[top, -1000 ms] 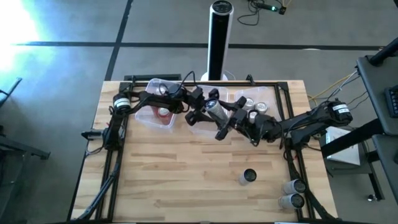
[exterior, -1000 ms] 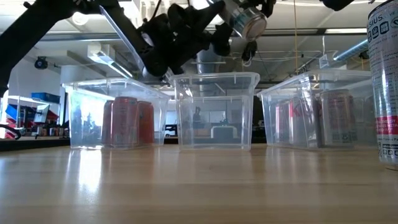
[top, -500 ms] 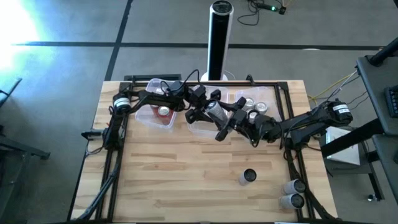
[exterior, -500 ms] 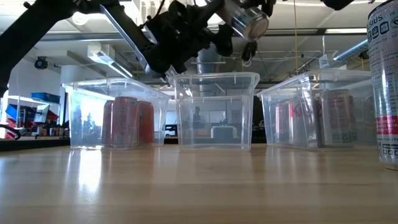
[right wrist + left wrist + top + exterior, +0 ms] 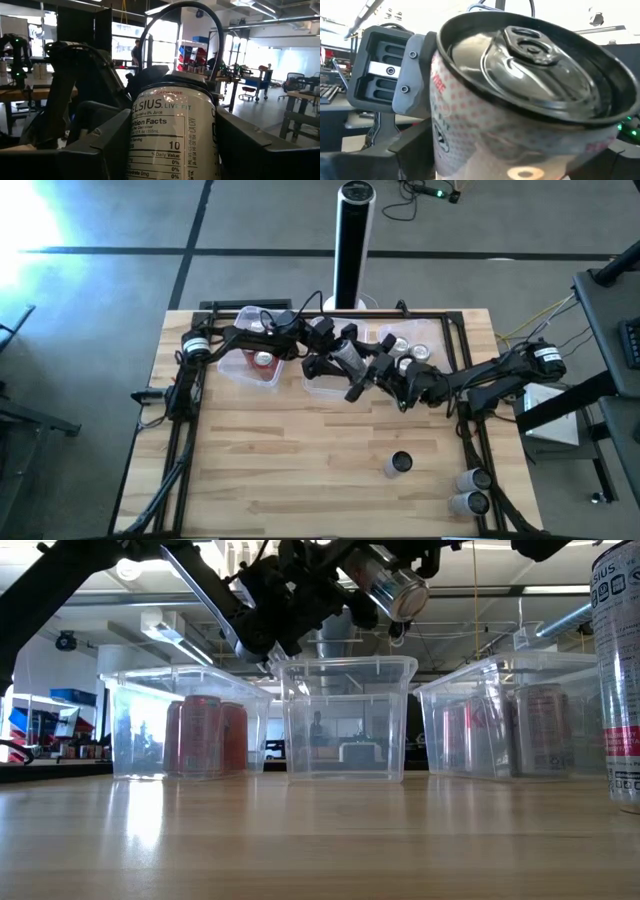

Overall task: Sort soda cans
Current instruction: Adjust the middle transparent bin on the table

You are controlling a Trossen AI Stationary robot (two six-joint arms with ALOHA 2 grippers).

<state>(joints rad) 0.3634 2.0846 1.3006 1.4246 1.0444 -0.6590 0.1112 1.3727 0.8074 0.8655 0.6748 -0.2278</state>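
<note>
Both grippers meet on 1 silver can above the middle tub.
High view: the left gripper (image 5: 335, 360) and right gripper (image 5: 372, 370) grasp the silver can (image 5: 349, 356) over the middle tub (image 5: 318, 390). Low view adds its tilt, bottom (image 5: 410, 597) toward camera, and red cans (image 5: 203, 735) in the left tub (image 5: 135, 730).

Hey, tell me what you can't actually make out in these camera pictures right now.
- High view: both arms cover the middle tub, hiding its contents.
- Low view: the white can at the right is cut off by the picture's edge.
- Left wrist view: the held can fills the picture and hides the table.
- High view: labels of the standing cans are too small to read.
</note>
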